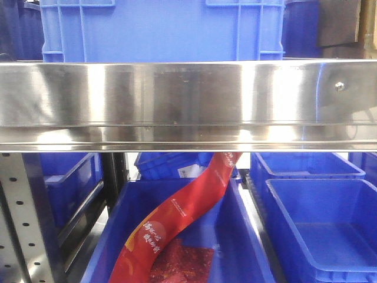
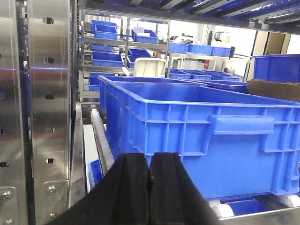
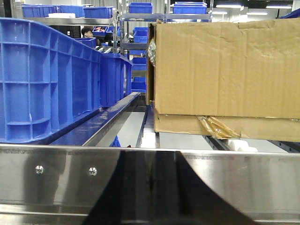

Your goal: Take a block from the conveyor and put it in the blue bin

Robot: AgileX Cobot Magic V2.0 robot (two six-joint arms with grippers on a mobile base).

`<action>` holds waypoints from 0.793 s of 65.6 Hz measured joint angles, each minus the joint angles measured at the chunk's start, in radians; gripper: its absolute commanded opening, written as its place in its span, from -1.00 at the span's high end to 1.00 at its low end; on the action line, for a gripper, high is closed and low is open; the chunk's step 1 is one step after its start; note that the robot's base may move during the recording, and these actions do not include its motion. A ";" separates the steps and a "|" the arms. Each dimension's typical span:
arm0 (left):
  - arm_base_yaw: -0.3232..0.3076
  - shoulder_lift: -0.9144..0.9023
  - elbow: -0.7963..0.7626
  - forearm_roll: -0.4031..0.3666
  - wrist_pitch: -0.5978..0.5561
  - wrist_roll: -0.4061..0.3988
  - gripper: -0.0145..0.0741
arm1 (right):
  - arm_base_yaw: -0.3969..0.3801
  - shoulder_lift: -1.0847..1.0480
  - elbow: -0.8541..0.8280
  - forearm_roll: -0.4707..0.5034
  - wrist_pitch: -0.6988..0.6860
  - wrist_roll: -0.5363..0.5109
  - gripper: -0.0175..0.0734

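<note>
No conveyor and no block show in any view. My left gripper (image 2: 150,161) is shut and empty, its black fingers pressed together in front of a large blue bin (image 2: 220,136) on a roller shelf. My right gripper (image 3: 151,185) is shut and empty, low against a steel shelf rail (image 3: 56,173). In the front view a blue bin (image 1: 159,29) stands on the shelf above a steel beam (image 1: 188,106). Below the beam an open blue bin (image 1: 235,236) holds a red packet (image 1: 177,224). Neither gripper shows in the front view.
A cardboard box (image 3: 225,75) sits on the rollers at the right of the right wrist view, blue bins (image 3: 51,79) at its left. A perforated steel upright (image 2: 47,108) stands left of the left gripper. An empty blue bin (image 1: 324,230) lies at lower right.
</note>
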 measured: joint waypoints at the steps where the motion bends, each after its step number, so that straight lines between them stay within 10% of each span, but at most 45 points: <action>1: 0.000 0.000 0.000 0.000 0.000 0.000 0.92 | 0.000 -0.001 0.000 0.000 0.000 0.000 0.98; 33: 0.000 0.000 0.004 0.006 0.000 0.000 0.92 | 0.000 -0.003 0.002 0.000 0.000 0.002 0.98; 52: 0.132 -0.117 0.168 0.277 -0.086 -0.110 0.92 | 0.000 -0.003 0.002 -0.002 0.000 0.002 0.98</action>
